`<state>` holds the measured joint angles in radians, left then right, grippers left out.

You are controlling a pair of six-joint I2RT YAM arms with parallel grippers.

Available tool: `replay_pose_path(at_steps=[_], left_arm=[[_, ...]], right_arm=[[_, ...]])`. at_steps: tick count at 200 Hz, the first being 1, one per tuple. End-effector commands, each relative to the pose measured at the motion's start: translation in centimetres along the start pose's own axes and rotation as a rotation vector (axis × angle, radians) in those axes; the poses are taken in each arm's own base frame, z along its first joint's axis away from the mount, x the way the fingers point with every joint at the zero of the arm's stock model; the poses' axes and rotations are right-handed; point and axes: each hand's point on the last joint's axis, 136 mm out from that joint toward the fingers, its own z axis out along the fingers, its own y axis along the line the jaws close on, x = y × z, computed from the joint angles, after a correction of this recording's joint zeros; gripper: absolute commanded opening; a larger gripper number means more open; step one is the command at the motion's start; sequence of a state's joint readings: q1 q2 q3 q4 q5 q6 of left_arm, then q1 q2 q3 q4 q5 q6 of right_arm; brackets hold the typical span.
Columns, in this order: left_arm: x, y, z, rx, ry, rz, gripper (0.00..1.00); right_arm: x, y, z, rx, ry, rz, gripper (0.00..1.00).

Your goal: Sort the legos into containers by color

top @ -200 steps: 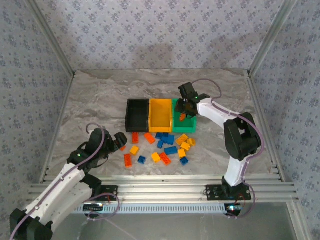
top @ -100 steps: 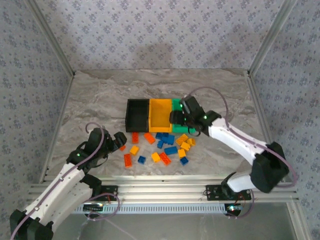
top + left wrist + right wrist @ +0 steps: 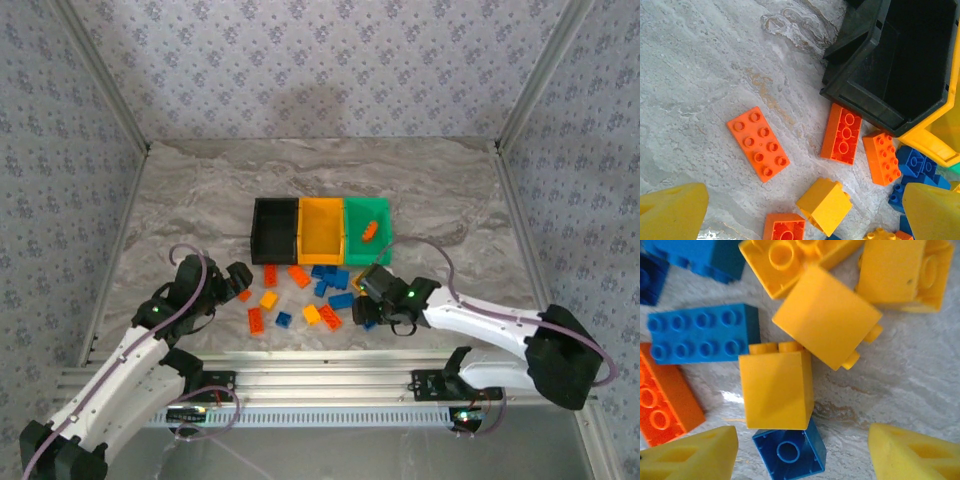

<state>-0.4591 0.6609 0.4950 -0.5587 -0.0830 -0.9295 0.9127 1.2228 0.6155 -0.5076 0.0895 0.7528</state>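
Note:
Several red-orange, yellow-orange and blue legos (image 3: 318, 293) lie scattered in front of the black (image 3: 274, 226), yellow-orange (image 3: 321, 238) and green (image 3: 355, 228) containers. One red-orange lego (image 3: 370, 230) lies in the green one. My right gripper (image 3: 368, 306) hovers open over the pile's right front. In its wrist view the gripper (image 3: 802, 455) has a small upturned blue lego (image 3: 790, 451) between its fingers, untouched, with a yellow lego (image 3: 776, 390) just beyond. My left gripper (image 3: 243, 282) is open at the pile's left edge, and seen from its own wrist (image 3: 802, 215) it hangs above a yellow lego (image 3: 825, 205).
A flat red-orange brick (image 3: 758, 143) lies alone on the marble to the left of the pile. The black bin's corner (image 3: 860, 95) stands close ahead of the left gripper. Metal frame rails (image 3: 320, 365) run along the table's near edge.
The right arm has swung from above the green bin down to the pile's right front and opened wider. A red-orange brick now lies in the green bin. The left arm is still.

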Motion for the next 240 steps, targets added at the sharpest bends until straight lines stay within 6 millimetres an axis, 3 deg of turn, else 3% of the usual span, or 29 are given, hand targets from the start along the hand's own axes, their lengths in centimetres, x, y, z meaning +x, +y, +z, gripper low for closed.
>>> replay_pose_path(at_steps=[1,50,96,128,157,176,201,223,240], left_arm=[[-0.1,0.2,0.1,0.005,-0.008,-0.016,1.0],[0.0,0.4,0.3,0.001,-0.005,-0.021,1.0],[0.0,0.6,0.5,-0.001,-0.003,-0.029,1.0],[0.1,0.6,0.7,0.0,0.001,-0.032,1.0],[-0.1,0.4,0.7,0.004,0.004,-0.028,1.0],[-0.1,0.4,0.7,0.006,0.005,-0.03,1.0],[0.0,0.2,0.8,0.014,0.012,-0.033,1.0],[0.1,0.2,0.6,0.01,0.025,-0.03,1.0],[0.3,-0.1,0.5,0.027,0.042,-0.028,1.0]], right_arm=[[0.3,0.4,1.1,0.002,0.01,-0.001,0.69],[0.7,0.3,2.7,0.035,0.041,-0.034,0.62],[2.0,0.7,2.4,0.024,0.085,-0.057,0.5],[2.1,2.0,0.7,-0.032,0.076,-0.066,0.4],[0.9,3.7,-2.7,-0.115,0.026,-0.054,0.38],[-0.8,5.1,-5.7,-0.166,-0.013,-0.071,0.38],[-6.5,7.7,-8.7,-0.229,-0.122,-0.094,0.37],[-12.7,9.7,-9.2,-0.252,-0.211,-0.101,0.38],[-17.3,10.2,-7.8,-0.213,-0.24,-0.076,0.38]])
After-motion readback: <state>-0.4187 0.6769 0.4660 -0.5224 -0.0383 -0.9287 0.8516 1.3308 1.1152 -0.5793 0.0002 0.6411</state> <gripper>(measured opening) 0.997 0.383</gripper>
